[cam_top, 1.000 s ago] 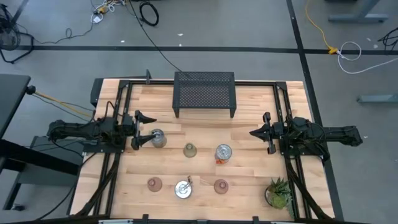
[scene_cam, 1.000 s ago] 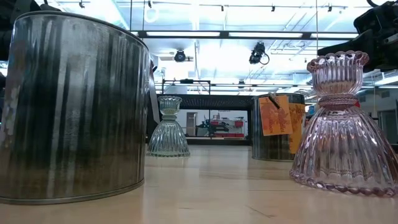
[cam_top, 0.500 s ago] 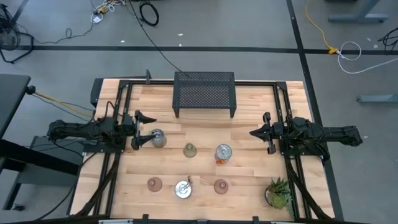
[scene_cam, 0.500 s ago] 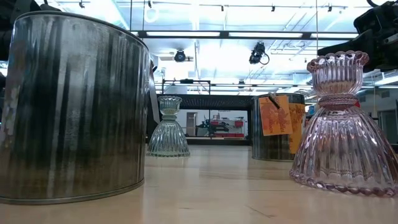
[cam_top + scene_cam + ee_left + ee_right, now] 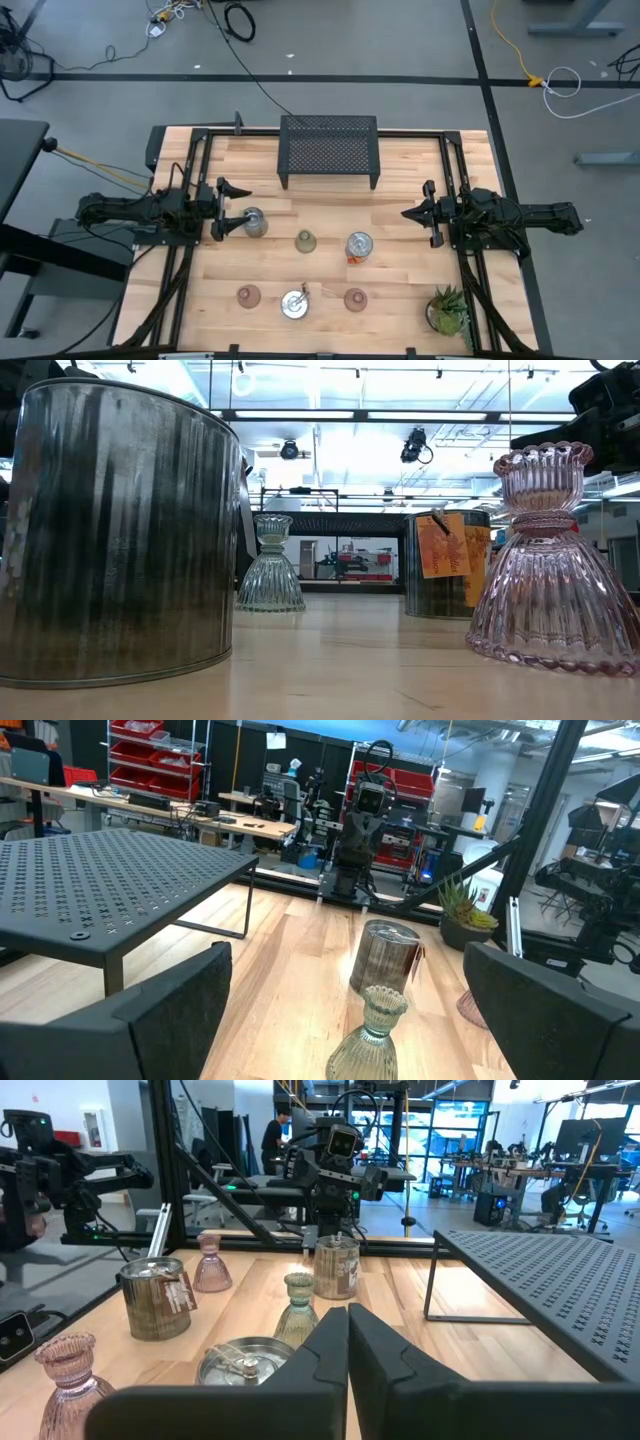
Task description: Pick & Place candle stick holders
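Note:
Three glass candle stick holders and three metal tins stand on their bases on the wooden table. A silver-topped tin stands right in front of my left gripper, which is open and empty at the table's left. An olive-green glass cup and a silver-topped tin with an orange tag stand mid-table; both show in the left wrist view. Two pinkish cups and a third silver-topped tin stand near the front edge. My right gripper is shut and empty at the table's right; its closed fingers show in the right wrist view.
A black mesh rack stands at the table's far middle. A spiky green potted plant stands at the near right corner. Bare wood lies between the rack and the row of holders and tins.

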Controlling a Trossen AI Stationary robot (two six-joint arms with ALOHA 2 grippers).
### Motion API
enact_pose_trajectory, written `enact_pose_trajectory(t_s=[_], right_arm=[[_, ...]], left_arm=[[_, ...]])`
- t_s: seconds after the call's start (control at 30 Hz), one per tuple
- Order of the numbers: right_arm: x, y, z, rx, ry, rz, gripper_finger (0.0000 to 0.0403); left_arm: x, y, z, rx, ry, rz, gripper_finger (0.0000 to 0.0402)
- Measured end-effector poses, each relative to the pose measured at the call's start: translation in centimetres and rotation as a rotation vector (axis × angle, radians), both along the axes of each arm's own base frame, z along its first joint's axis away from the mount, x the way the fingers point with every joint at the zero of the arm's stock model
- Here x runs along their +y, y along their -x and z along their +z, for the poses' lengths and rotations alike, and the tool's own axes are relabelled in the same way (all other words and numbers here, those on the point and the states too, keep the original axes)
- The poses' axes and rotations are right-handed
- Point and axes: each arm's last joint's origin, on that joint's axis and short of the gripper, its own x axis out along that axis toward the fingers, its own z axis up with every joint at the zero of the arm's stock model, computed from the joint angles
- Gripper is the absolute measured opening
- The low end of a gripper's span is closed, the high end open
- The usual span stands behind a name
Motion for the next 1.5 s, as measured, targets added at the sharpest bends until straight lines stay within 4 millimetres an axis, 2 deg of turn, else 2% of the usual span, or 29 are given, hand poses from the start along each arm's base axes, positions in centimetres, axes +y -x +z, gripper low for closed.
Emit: enact_pose_trajectory(t_s=[0.2,0.57,0.83,1.03,1.27,1.4,1.5], right_arm=[[-0.2,0.0,0.0,-0.003,0.179,-0.069,0.0008],[-0.3,0.0,0.1,-0.007,0.165,-0.115,0.0008],[-0.3,0.0,0.7,-0.069,-0.115,-0.089,0.0008],[-0.3,0.1,1.2,-0.119,-0.152,-0.088,0.0008],[-0.9,0.1,0.9,-0.108,-0.219,-0.285,0.0008],[-0.5,-0.1,0.0,-0.007,-0.311,-0.17,0.0008],[-0.1,-0.4,-0.4,0.066,-0.469,-0.028,0.0009]], left_arm=[[0.0,0.0,0.0,-0.001,0.001,0.0,0.0399],[0.0,0.0,0.3,-0.037,0.003,0.002,0.0399],[0.0,0.0,0.4,-0.042,0.003,0.002,0.0399],[0.0,0.0,0.4,-0.044,0.006,0.001,0.0399],[0.0,0.0,0.4,-0.049,0.031,-0.002,0.0399],[0.0,0.0,0.4,-0.049,0.03,-0.001,0.0399],[0.0,0.0,0.4,-0.049,0.03,-0.002,0.0399]])
